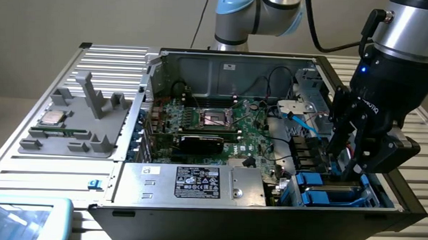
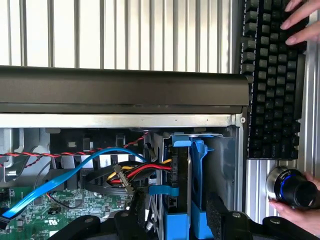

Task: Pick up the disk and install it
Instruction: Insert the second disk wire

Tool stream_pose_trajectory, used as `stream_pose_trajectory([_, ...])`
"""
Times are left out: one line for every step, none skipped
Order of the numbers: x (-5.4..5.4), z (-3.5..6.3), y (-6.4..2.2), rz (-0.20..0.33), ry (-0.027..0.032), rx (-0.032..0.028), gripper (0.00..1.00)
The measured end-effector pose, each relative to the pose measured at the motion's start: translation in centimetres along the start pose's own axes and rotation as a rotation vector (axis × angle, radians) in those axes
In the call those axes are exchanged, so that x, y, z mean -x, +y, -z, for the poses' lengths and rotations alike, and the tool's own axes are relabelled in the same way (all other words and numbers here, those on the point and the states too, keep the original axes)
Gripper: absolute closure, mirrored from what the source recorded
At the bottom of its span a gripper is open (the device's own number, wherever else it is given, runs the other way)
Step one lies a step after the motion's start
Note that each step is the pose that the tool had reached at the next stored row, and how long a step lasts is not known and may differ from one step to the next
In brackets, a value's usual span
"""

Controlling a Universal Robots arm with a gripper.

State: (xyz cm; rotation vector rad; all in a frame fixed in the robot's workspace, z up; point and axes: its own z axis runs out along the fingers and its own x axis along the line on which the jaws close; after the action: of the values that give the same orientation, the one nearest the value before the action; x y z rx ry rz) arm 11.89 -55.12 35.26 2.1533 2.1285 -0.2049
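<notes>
The disk stands on edge in the drive bay at the case's corner. Its blue carrier rails run along it, and its label face is hidden. In the exterior view the blue-railed disk sits low in the bay at the case's right front. My gripper hangs straight above it and is open. Its black fingers stand on either side of the disk with a gap to the rails. In the exterior view the gripper reaches down into the bay.
Red, yellow and blue cables run beside the bay over the motherboard. The grey power-supply box lies along the case front. A CPU chip rests on a grey fixture. A person's hands are on a keyboard and a knob.
</notes>
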Motion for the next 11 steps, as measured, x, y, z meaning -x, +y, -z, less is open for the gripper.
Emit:
stream_pose_trajectory([0.00,0.00,0.00,0.000,0.0001,-0.0001,0.40])
stream_pose_trajectory([0.00,0.00,0.00,0.000,0.0000,0.0000,0.40])
stream_pose_trajectory([0.00,0.00,0.00,0.000,0.0000,0.0000,0.40])
stream_pose_trajectory([0.00,0.00,0.00,0.000,0.0000,0.0000,0.40])
stream_pose_trajectory([0.00,0.00,0.00,0.000,0.0000,0.0000,0.40])
stream_pose_trajectory([0.00,0.00,0.00,0.000,0.0000,0.0000,0.40])
stream_pose_trajectory([0.00,0.00,0.00,0.000,0.0000,0.0000,0.40])
stream_pose_trajectory([0.00,0.00,0.00,0.000,0.0000,0.0000,0.40])
stream_pose_trajectory([0.00,0.00,0.00,0.000,0.0000,0.0000,0.40])
stream_pose_trajectory([0.00,0.00,0.00,0.000,0.0000,0.0000,0.40])
stream_pose_trajectory([0.00,0.00,0.00,0.000,0.0000,-0.0001,0.40])
